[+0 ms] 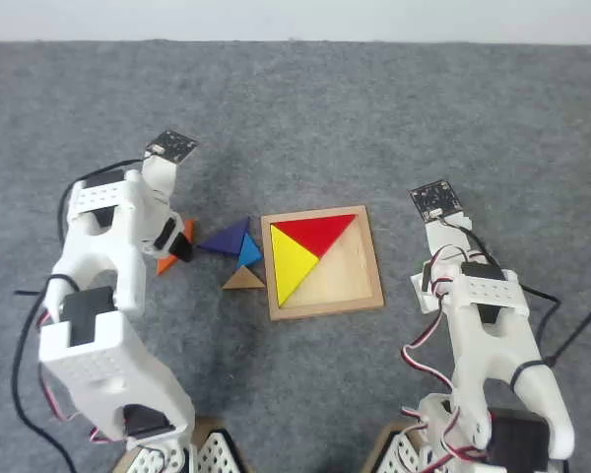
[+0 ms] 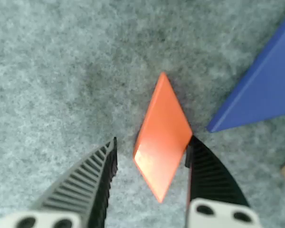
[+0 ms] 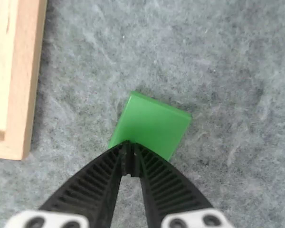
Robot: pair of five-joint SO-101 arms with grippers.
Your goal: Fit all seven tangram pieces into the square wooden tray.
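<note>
The step in hand looks like the left arm's pick-up of the orange parallelogram (image 2: 162, 137). The piece lies on the grey felt surface (image 1: 473, 118) left of the square wooden tray (image 1: 374, 256), beyond the loose triangles. To do it well, the jaws should close across the piece's two long edges and be centred along its length. A thin piece gripped near a corner would likely swing or slip. A straight lift before any sideways travel would keep it off the neighbouring dark blue triangle (image 1: 227, 239). The tray holds a red triangle (image 1: 315, 234) and a yellow triangle (image 1: 289, 261), with bare wood along its right and near sides. The parallelogram will probably need turning to line up with those edges before it goes down.

The left gripper (image 2: 152, 141) is spread wide around the parallelogram. One finger (image 2: 204, 175) touches the edge on the dark blue triangle's side. The other finger (image 2: 92, 175) stands off across a strip of bare felt, so nothing is grasped yet.

The right gripper (image 3: 128, 154) is clenched, fingertips pressed together with no gap. Its tip rests at the edge of the green square (image 3: 152, 124), which lies flat on the felt just off the tray's right side, and it holds nothing. A light blue triangle (image 1: 249, 250) and a tan triangle (image 1: 243, 279) wait beside the tray's left rim.
</note>
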